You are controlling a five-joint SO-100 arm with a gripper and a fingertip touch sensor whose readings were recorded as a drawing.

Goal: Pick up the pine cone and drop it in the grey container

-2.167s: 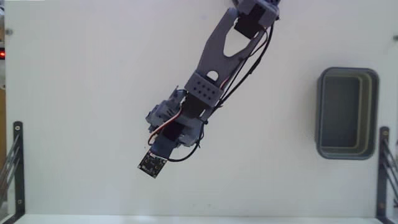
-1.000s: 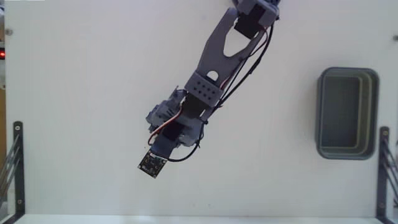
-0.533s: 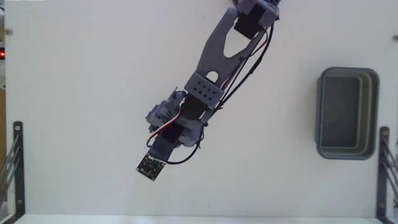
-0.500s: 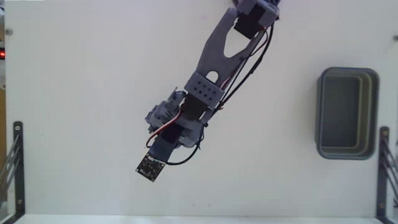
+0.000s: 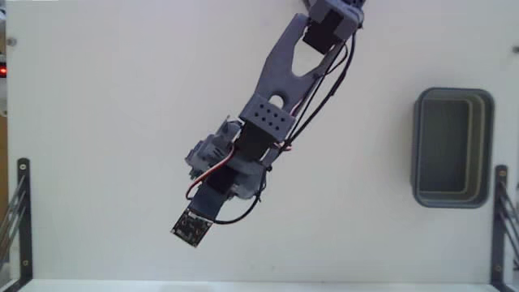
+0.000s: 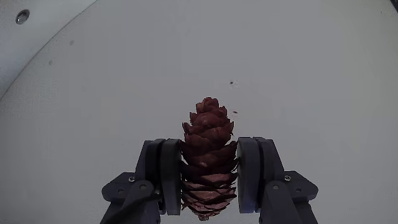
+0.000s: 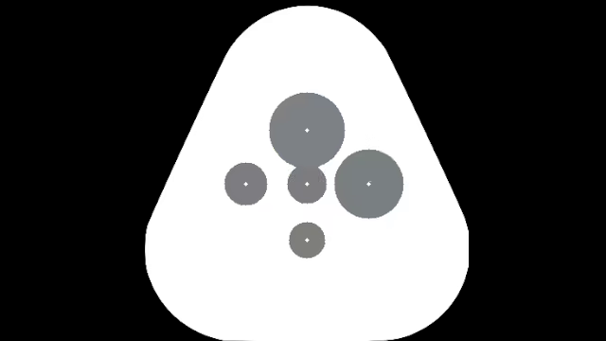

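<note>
The white table [image 5: 97,122] fills the fixed view, and the arm [image 5: 280,81] reaches over it from the far edge, going down and to the left in that view toward the near side. At the right side of the table stands the grey container [image 5: 487,146], a rectangular tub with rounded corners and a stepped rim, well apart from the arm; its inside looks empty as far as the view shows. A thin black frame [image 5: 22,219] stands at the near left edge of the table. At the low end of the arm there is a small dark camera board [image 5: 188,228], which covers the fingertips from above, so the cone is not seen in the fixed view. In the wrist view the gripper [image 6: 209,177] is clamped on the pine cone [image 6: 208,134]: the two dark fingers [image 6: 163,180] press its lower half from left and right. The cone is reddish-brown with overlapping scales, and its pointed end goes out beyond the fingers, over the pale table surface.
</note>
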